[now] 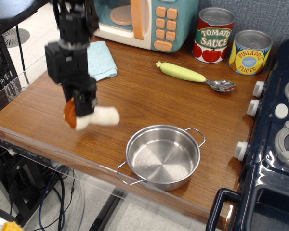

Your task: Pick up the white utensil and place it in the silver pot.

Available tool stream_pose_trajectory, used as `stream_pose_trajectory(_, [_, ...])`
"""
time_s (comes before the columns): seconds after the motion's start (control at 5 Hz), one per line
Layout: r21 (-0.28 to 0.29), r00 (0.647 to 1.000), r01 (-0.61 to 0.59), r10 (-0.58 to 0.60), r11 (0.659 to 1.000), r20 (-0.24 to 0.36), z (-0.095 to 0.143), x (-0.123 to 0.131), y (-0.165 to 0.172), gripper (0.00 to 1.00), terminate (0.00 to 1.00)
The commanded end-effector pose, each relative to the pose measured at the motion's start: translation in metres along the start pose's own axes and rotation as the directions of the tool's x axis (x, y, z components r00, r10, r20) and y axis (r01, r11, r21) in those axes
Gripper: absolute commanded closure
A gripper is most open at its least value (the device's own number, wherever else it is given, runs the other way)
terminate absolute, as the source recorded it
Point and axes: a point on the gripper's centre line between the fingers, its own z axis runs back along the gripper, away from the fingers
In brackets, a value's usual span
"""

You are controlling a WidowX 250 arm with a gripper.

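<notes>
The gripper is clamping the white utensil, a plush mushroom, and is holding it in the air to the left of the silver pot, just above the wooden table. The black fingers are pinching it where the cream stem is meeting the orange-brown cap, so the stem is sticking out sideways toward the pot while the cap is pointing away from it. The picture is blurring around the arm and the toy. The toy is hanging clear of the pot, near it but apart, a little higher in the frame than the pot's rim.

The pot is sitting upright near the table's front edge, showing nothing but its shiny bottom, with one wire handle pointing front-left and the other back-right. Behind the pot, farther back on the table, a spoon with a yellow-green handle is lying flat, its bowl pointing right. Behind that, two cans are standing side by side, the tomato sauce can and the pineapple slices can. Back and left of the pot, a light blue cloth is lying in front of a toy microwave. To the right of the pot, a dark blue toy stove is showing its white knobs.
</notes>
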Motion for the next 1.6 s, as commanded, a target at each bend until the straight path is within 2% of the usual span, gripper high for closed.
stream_pose_trajectory(0.0, [-0.013, 0.987, 0.085, -0.086, 0.996, -0.139, 0.052, -0.007, 0.035, 1.00, 0.00])
stream_pose_trajectory(0.2, [-0.025, 0.973, 0.171, -0.173, 0.985, -0.154, 0.053, -0.014, 0.066, 1.00, 0.00])
stream_pose_trajectory(0.4, [-0.043, 0.953, 0.264, -0.267, 0.964, -0.145, 0.045, -0.024, 0.091, 1.00, 0.00])
stream_pose_trajectory(0.6, [-0.013, 0.924, 0.346, -0.343, 0.938, -0.170, 0.035, -0.035, 0.111, 1.00, 0.00])
stream_pose_trajectory(1.2, [-0.008, 0.907, 0.409, -0.407, 0.913, -0.109, 0.001, -0.050, 0.128, 1.00, 0.00])
stream_pose_trajectory(1.4, [-0.015, 0.906, 0.415, -0.414, 0.910, -0.089, 0.003, -0.049, 0.127, 0.00, 0.00])
